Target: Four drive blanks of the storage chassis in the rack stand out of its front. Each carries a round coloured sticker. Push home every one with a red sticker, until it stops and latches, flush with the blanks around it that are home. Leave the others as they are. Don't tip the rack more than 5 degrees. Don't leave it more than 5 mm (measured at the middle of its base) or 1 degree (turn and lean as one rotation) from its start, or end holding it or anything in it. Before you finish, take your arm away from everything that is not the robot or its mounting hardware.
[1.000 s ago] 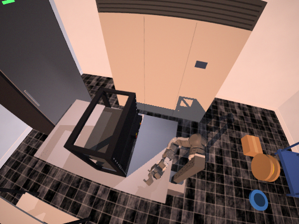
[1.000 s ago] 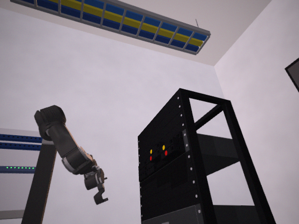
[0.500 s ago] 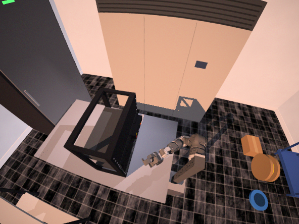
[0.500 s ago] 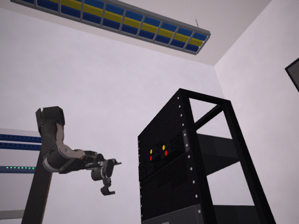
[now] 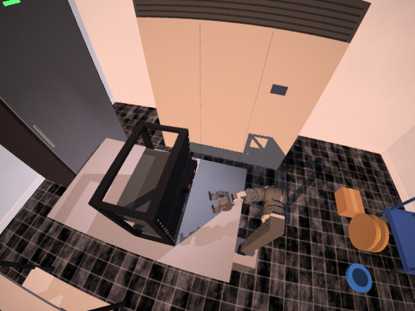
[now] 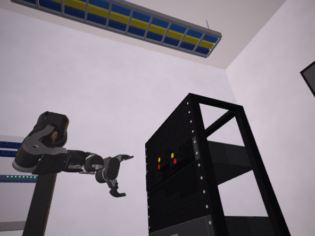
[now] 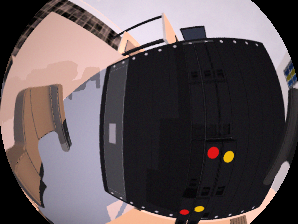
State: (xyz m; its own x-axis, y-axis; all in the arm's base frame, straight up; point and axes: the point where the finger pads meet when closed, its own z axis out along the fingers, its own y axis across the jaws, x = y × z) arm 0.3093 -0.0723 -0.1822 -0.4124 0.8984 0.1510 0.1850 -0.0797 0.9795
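Note:
The black rack (image 5: 173, 203) (image 6: 173, 191) (image 7: 160, 129) stands on a pale floor plate (image 5: 210, 256). Its front faces my arm. On the chassis front I see two red stickers (image 6: 158, 166) (image 6: 174, 160) and two yellow stickers (image 6: 159, 159) (image 6: 172, 154); each red one sits just below a yellow one. In the wrist view one red sticker (image 7: 213, 152) and a yellow sticker (image 7: 228, 157) show mid-front, and another red sticker (image 7: 184, 212) and yellow sticker (image 7: 198, 209) lower down. My gripper (image 5: 212, 202) (image 6: 127, 176) is open and empty. It points at the rack front, a clear gap short of it.
A tall beige cabinet (image 5: 228, 87) stands behind the rack and a dark cabinet (image 5: 45, 87) at the left. An orange box (image 5: 348, 201), an orange disc (image 5: 368, 232), a blue ring (image 5: 358, 277) and a blue frame (image 5: 403, 227) are on the floor at the right.

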